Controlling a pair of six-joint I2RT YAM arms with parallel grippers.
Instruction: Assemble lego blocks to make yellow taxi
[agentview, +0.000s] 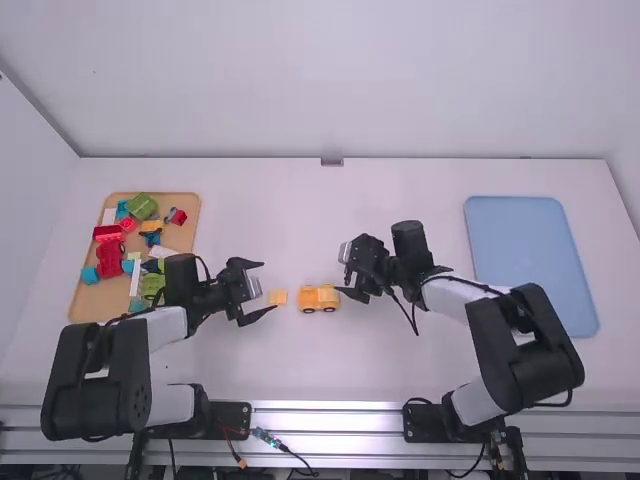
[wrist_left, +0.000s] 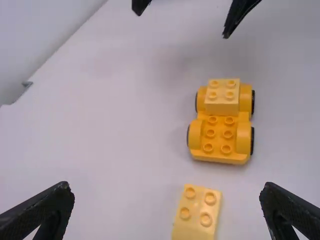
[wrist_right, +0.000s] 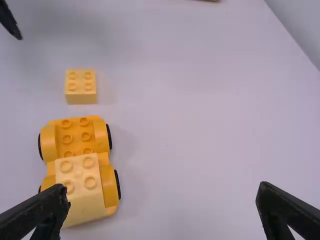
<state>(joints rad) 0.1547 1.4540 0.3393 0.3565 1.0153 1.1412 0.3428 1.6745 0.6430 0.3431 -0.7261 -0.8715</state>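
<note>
Left hand (wrist_left: 167, 192) and right hand (wrist_right: 163, 189) have fingers apart, empty; between them, a wheeled yellow base (wrist_left: 218, 135) bears one block (wrist_left: 222, 102); the body seems half-built; next, the loose yellow block (wrist_left: 196, 212) beside it likely needs gripping, then pressing onto bare studs.

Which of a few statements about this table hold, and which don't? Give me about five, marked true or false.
The left fingers and right fingers are open. True.

The car has a yellow block on it. True.

The loose block is in the right fingers. False: it lies on the table.

The red blocks are on the blue tray. False: they are on the tan tray.

The loose block is nearer the left fingers than the car is. True.
</note>
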